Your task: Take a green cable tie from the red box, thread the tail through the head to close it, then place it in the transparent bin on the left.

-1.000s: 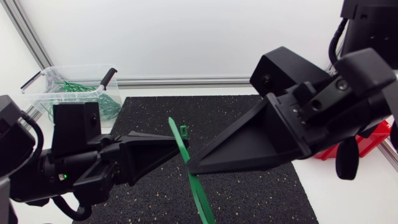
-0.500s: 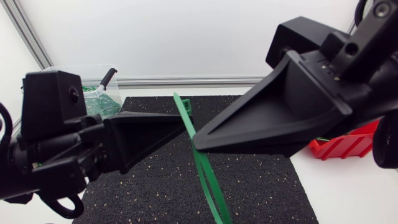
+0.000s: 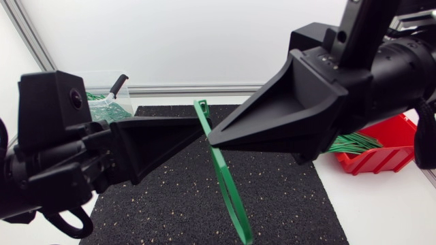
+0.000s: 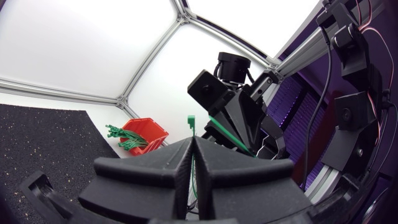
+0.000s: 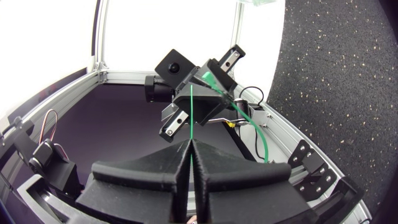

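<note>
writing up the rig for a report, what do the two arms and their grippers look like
Both grippers are matte black, each with two broad wedge-shaped fingers tapering to a thin edge: the left gripper and the right gripper. The left arm is black and blocky, with a boxy housing and a black cable loop beneath. The right arm ends in a black ribbed cylinder.

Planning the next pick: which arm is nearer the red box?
Right. The right arm hangs close by the red box; the left arm is across the mat, beyond the green cable tie.
</note>
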